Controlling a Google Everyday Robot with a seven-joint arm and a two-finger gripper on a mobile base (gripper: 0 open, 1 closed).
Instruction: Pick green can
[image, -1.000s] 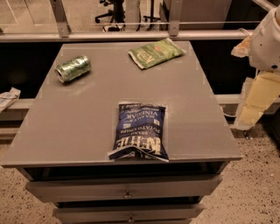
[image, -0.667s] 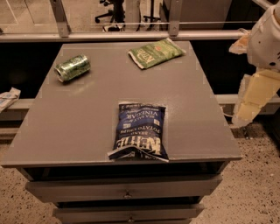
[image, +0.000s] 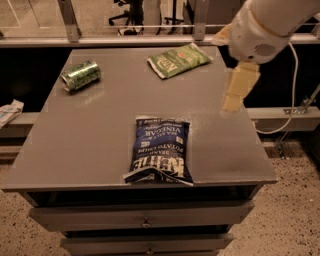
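Observation:
The green can (image: 80, 75) lies on its side at the far left of the grey table (image: 90, 135), shiny green with a silver end facing left. My arm comes in from the upper right, and my gripper (image: 237, 92) hangs above the table's right side, pointing down, far to the right of the can. Nothing is seen in the gripper.
A flat green chip bag (image: 178, 60) lies at the far middle of the table. A blue chip bag (image: 159, 150) lies near the front edge. Drawers (image: 145, 217) sit under the tabletop. A rail runs behind the table, and a cable (image: 295, 85) hangs at the right.
My arm and gripper have moved left, from beside the table's right edge to above its right side. The can has rolled slightly to the back left, and both bags have not moved.

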